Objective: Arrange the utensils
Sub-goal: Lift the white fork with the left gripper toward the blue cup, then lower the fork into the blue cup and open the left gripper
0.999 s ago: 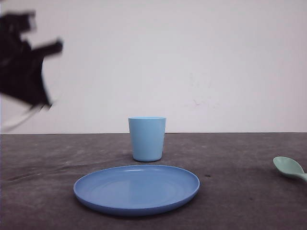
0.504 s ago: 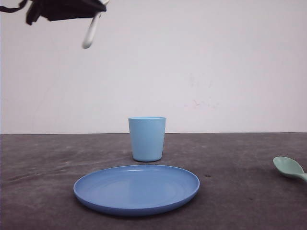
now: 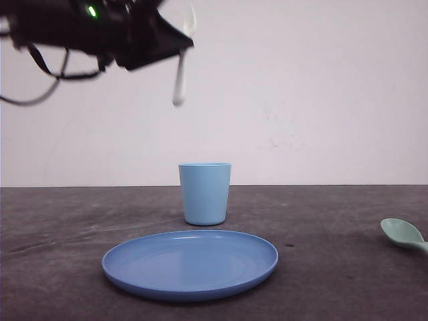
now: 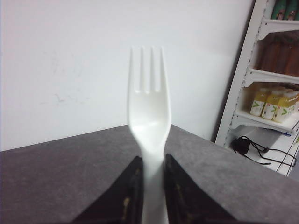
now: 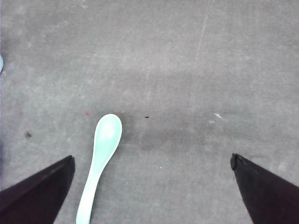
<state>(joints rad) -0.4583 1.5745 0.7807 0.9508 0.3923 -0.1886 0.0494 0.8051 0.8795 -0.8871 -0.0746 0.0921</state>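
High at the upper left of the front view, my left gripper (image 3: 179, 41) is shut on the white fork (image 3: 180, 73), whose handle hangs down, up and to the left of the light blue cup (image 3: 204, 193). From the left wrist, the fork (image 4: 148, 107) stands pinched between the black fingers (image 4: 128, 191), tines (image 4: 146, 67) pointing away. The mint-green spoon (image 3: 403, 234) lies flat on the table at the right edge. Seen from the right wrist, the spoon (image 5: 100, 163) rests below my open right gripper (image 5: 152, 161), close to one of its fingers (image 5: 39, 189).
The cup stands at mid table, just behind a round blue plate (image 3: 190, 263) near the front. The table is dark grey (image 3: 334, 267). A white shelf with bottles (image 4: 273, 93) and a cable stands off past the table's edge.
My left arm has swung from the far left, up and then rightwards, carrying the fork toward the space above the cup. The spoon, cup and plate have not moved.
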